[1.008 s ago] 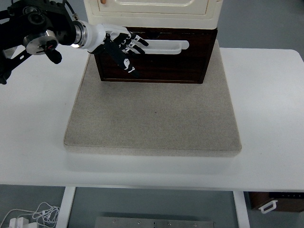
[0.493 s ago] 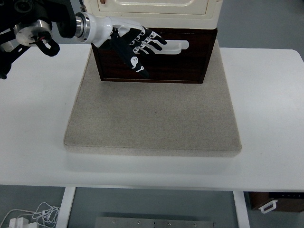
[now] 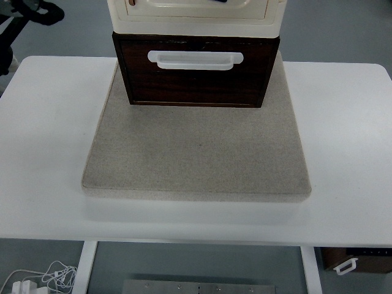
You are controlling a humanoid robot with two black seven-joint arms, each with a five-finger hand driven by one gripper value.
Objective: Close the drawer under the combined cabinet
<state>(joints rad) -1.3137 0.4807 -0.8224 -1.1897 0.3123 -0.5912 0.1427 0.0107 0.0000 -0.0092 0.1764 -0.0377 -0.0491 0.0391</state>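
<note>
One drawer (image 3: pixel 195 76) (white handle (image 3: pixel 195 59)) under cabinet (image 3: pixel 196 15).

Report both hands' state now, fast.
Left: only a dark piece of arm shows at the top left corner; hand out of view.
Right: not in view.
Nothing touches the drawer.

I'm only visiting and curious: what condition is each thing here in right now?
Drawer: front stands slightly proud of the cabinet above; nothing touches it.
Drawer handle: free, not held.
Cream cabinet: sitting on top, front closed.
Grey mat: flat on the table.
Left arm: at top-left corner, hand unseen.
</note>
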